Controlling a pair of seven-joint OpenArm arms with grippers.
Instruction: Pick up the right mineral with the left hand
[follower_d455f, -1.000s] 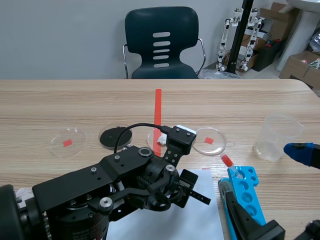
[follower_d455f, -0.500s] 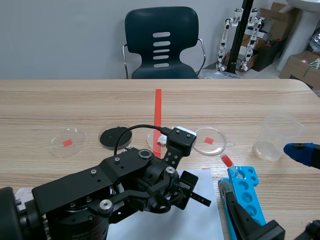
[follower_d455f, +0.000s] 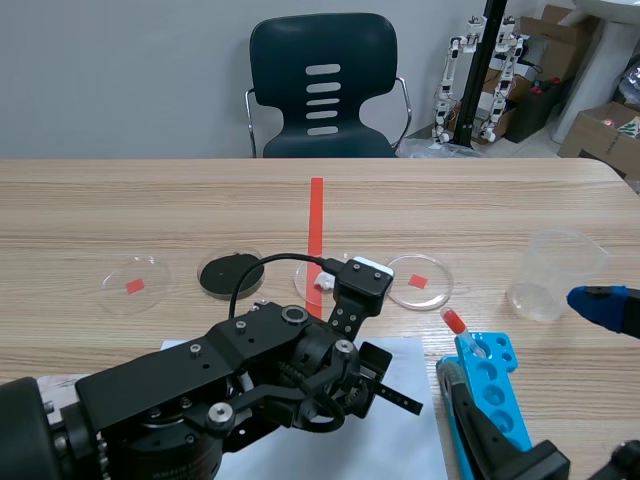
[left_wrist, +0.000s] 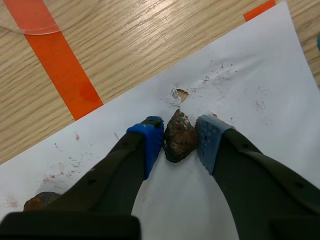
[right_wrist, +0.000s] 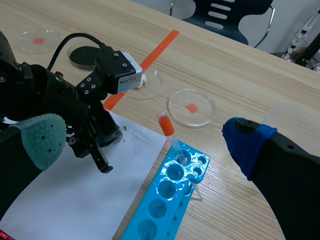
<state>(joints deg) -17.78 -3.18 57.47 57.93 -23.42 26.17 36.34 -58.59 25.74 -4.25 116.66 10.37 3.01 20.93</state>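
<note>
Jaws of the left gripper (left_wrist: 178, 136) pinch the right mineral (left_wrist: 180, 140); its arm has sunk toward 6 o'clock; right gripper (right_wrist: 142, 139) gapes wide.

The left arm (follower_d455f: 230, 400) is hanging over the paper (follower_d455f: 405, 440), and a rack (follower_d455f: 490, 362) is standing just beside that sheet.

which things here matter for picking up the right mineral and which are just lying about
Job in hand:
left claw, shut on the right mineral
white paper under it

Lying about:
other mineral
petri dishes
plastic beaker
blue tube rack
red-capped tube
chair
</note>
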